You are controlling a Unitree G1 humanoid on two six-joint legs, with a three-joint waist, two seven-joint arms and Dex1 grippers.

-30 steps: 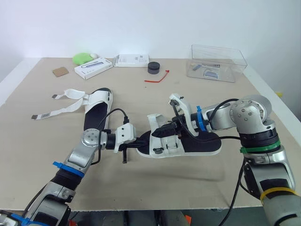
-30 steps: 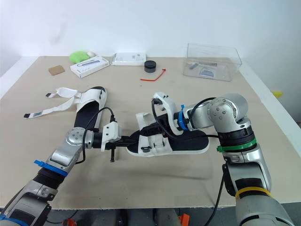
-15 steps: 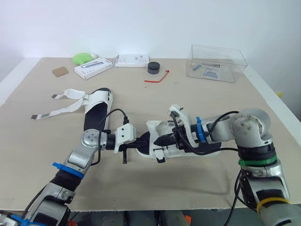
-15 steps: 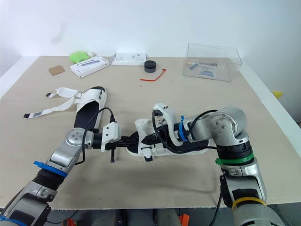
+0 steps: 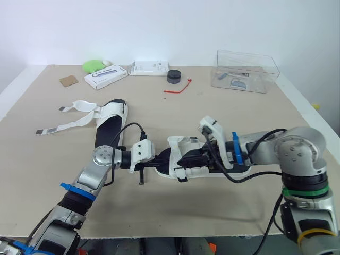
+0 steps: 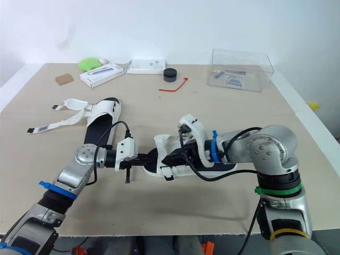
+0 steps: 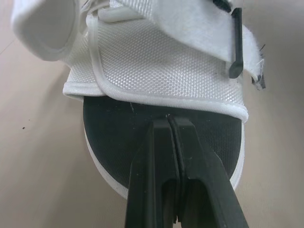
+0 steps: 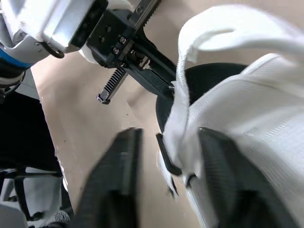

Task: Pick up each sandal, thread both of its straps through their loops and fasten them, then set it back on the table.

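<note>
Near the middle of the table (image 5: pixel 223 106), resting the left gripper (image 7: pixel 168 119) on the black footbed at the toe of the sandal (image 5: pixel 180 146). Squeezing both fingers tightly together, with the tips touching the edge of the white upper. Straddling a white strap (image 8: pixel 183 109) from the heel side with the right gripper (image 8: pixel 170 135), holding its fingers partly open around a black loop just beside the strap. Lying sole-down, toe pointing to the robot's left. Sitting well apart from the second sandal (image 5: pixel 109 125), farther back on the left, its straps (image 5: pixel 74 114) lying open and trailing leftward.
</note>
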